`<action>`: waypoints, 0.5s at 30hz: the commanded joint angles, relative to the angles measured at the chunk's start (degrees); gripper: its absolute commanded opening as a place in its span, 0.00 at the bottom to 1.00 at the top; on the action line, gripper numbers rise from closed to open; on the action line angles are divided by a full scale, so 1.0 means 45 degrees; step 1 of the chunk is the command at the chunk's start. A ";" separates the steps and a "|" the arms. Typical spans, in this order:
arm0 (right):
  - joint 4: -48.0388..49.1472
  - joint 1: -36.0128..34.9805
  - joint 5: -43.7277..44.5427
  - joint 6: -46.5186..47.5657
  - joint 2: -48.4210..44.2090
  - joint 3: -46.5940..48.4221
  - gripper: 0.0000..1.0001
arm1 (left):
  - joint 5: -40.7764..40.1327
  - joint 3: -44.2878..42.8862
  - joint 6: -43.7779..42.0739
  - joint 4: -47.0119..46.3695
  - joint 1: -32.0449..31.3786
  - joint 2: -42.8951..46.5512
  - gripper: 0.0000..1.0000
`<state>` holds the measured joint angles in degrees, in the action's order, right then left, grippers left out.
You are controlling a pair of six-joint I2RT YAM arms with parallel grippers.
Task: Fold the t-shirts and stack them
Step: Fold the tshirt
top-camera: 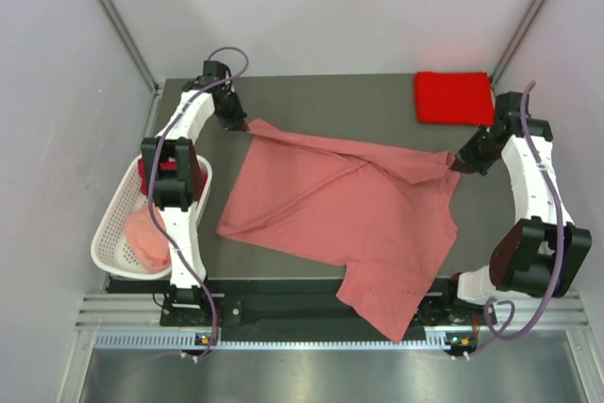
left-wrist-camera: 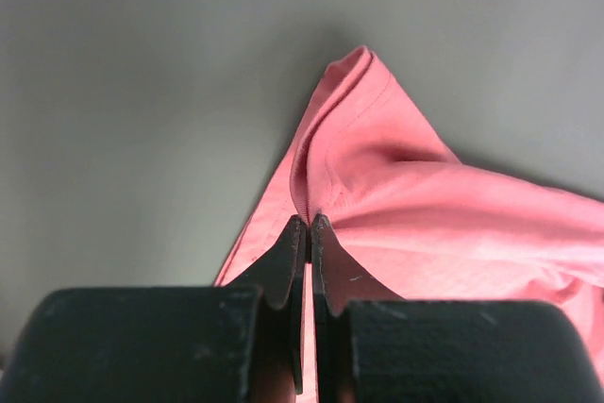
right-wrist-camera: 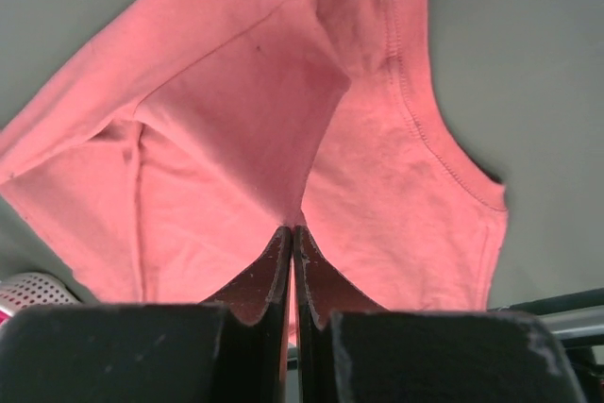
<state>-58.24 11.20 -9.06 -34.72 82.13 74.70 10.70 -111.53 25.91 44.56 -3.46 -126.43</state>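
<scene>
A salmon pink t-shirt lies spread across the dark table, one part hanging over the near edge. My left gripper is shut on its far left corner, the cloth pinched between the fingertips. My right gripper is shut on the far right corner; pink fabric bunches at its tips. A folded bright red t-shirt rests at the far right corner of the table. Pale pink and red shirts lie in the basket.
A white slotted basket stands on the table's left end beside the left arm. Metal frame posts rise at both far corners. The table's near edge carries a black rail.
</scene>
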 commanded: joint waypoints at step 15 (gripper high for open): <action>-0.1532 0.1749 -0.0622 0.1681 -0.1023 0.0378 0.00 | -0.0112 0.0270 -0.0465 0.0821 0.0067 0.0596 0.00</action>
<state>-62.48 18.68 -10.44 -28.47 80.73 78.59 10.70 -111.02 25.10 46.46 -3.46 -125.71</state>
